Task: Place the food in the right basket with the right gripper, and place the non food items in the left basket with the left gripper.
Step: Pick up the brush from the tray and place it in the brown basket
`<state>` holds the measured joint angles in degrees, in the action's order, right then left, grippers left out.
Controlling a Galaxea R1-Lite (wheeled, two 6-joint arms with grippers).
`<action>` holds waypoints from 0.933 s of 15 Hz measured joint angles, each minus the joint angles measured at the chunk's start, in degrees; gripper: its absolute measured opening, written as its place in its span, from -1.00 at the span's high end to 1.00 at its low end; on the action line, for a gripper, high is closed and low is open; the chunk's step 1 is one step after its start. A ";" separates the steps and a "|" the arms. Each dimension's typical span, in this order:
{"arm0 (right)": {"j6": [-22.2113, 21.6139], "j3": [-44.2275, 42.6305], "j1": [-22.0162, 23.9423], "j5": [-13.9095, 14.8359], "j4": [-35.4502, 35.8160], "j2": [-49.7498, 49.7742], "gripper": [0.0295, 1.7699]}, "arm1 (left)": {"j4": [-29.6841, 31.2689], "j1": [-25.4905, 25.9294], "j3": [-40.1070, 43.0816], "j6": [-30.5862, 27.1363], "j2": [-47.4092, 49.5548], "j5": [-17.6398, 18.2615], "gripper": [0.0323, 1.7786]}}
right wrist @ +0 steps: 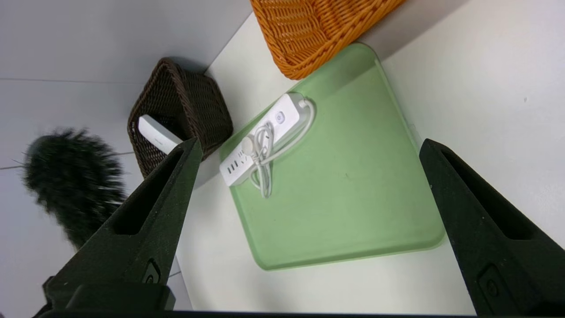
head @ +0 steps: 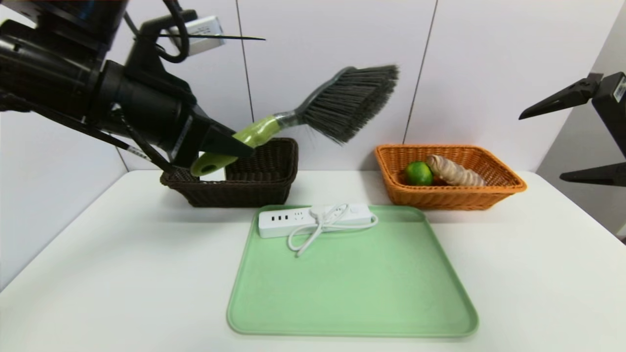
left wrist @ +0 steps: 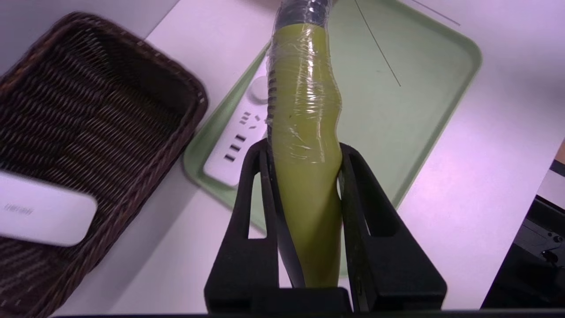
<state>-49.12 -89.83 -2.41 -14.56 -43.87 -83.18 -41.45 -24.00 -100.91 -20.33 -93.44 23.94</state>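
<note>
Left gripper (left wrist: pixel 304 176) is nearest the lens in the left wrist view, fingers pressed on the yellow-green handle of the dust brush (left wrist: pixel 305 132); handle is wrapped in clear film and runs straight out between the fingers. In the head view the left gripper (head: pixel 230 143) hangs in the air over the front-left part of the dark brown basket (head: pixel 264 188), brush (head: pixel 318 110) tilted up and to the right, grey bristles high above the table and past the basket's right rim, handle end poking down toward the basket's left side.

Dark brown basket (left wrist: pixel 110 110) already holds a white flat device (left wrist: pixel 42 212), standing upright.

Green tray (head: pixel 352 293) sits centre on the white table (head: pixel 107 274), just in front of both baskets. White power strip (head: pixel 313 219) with its coiled cord lies along the tray's far edge, cord looped on top and trailing toward the tray's middle.

Orange basket (head: pixel 455 193) at back right holds a lime (head: pixel 418 173) and a ginger root (head: pixel 452 171), touching each other.

Right gripper (head: pixel 594 132) is raised off to the right side, clear of the table, fingers spread wide with nothing between them; right wrist view looks down past them at the tray (right wrist: pixel 353 198) and power strip (right wrist: pixel 260 139).
</note>
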 joint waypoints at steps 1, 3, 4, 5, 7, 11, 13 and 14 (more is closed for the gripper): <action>-0.07 0.28 -0.04 -0.05 -0.02 0.02 -0.93 | -2.10 2.79 -1.01 -0.94 0.59 0.30 0.56; -0.05 0.48 -0.01 0.00 -0.06 0.11 -0.93 | -4.88 8.66 -1.90 -4.88 1.11 1.28 0.56; -0.09 0.52 -0.01 -0.02 -0.15 0.21 -0.93 | -5.51 11.69 -2.08 -7.56 1.05 2.10 0.56; -0.07 0.61 -0.01 -0.02 -0.13 0.33 -0.93 | -5.90 15.21 -2.19 -11.01 0.72 3.10 0.56; -0.02 1.06 -0.04 0.00 -0.17 0.57 -0.93 | -6.92 20.96 -2.95 -17.81 -0.68 3.91 0.56; -0.09 2.21 -0.41 -0.02 -0.17 0.71 -0.93 | -11.28 28.66 -10.03 -28.56 -6.28 4.17 0.56; -0.11 2.77 -0.50 0.01 -0.13 0.68 -0.93 | -13.24 31.07 -11.81 -34.49 -9.18 3.95 0.56; -0.09 2.93 -0.52 0.00 -0.11 0.60 -0.93 | -13.35 31.66 -12.09 -36.45 -10.23 3.78 0.56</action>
<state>-49.20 -86.91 -2.94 -14.56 -43.98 -82.58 -54.80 7.66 -113.01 -56.78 -103.67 27.72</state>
